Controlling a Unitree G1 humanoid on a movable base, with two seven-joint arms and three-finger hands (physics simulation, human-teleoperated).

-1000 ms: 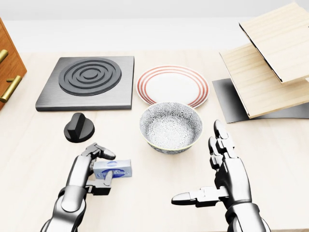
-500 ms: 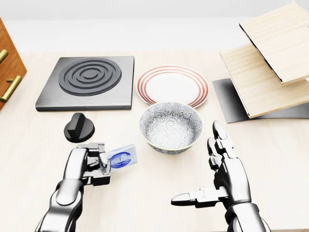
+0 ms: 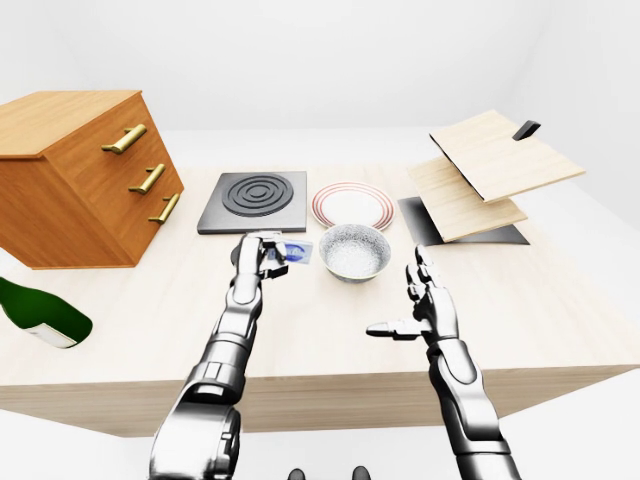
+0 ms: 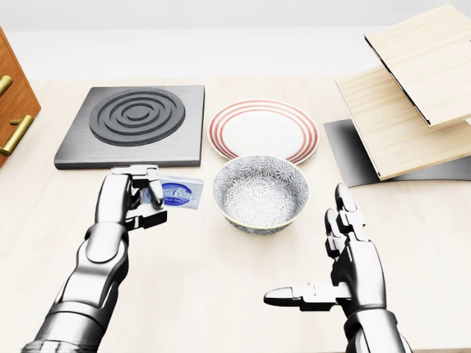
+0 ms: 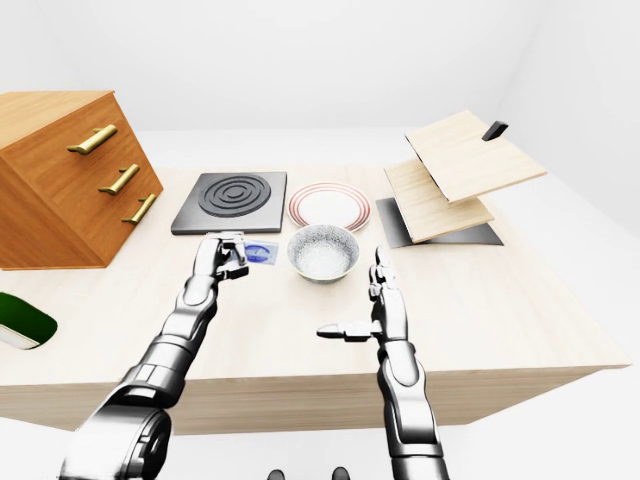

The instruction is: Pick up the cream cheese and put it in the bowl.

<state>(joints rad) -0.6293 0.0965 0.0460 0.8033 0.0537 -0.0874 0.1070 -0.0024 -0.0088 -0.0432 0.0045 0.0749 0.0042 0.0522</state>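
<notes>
The left hand (image 4: pixel 140 195) is closed on one end of the small rectangular blue-and-white cream cheese box (image 4: pixel 179 193), holding it clear of the table at 9 o'clock from the grey-patterned ceramic bowl (image 4: pixel 260 193), just beside its rim. The box appears light and rigid with a smooth, possibly slippery wrapper, so an end pinch risks rotation; a grip across the long flat faces is judged more secure. The right hand (image 4: pixel 346 276) hovers open and empty, at 5 o'clock from the bowl.
</notes>
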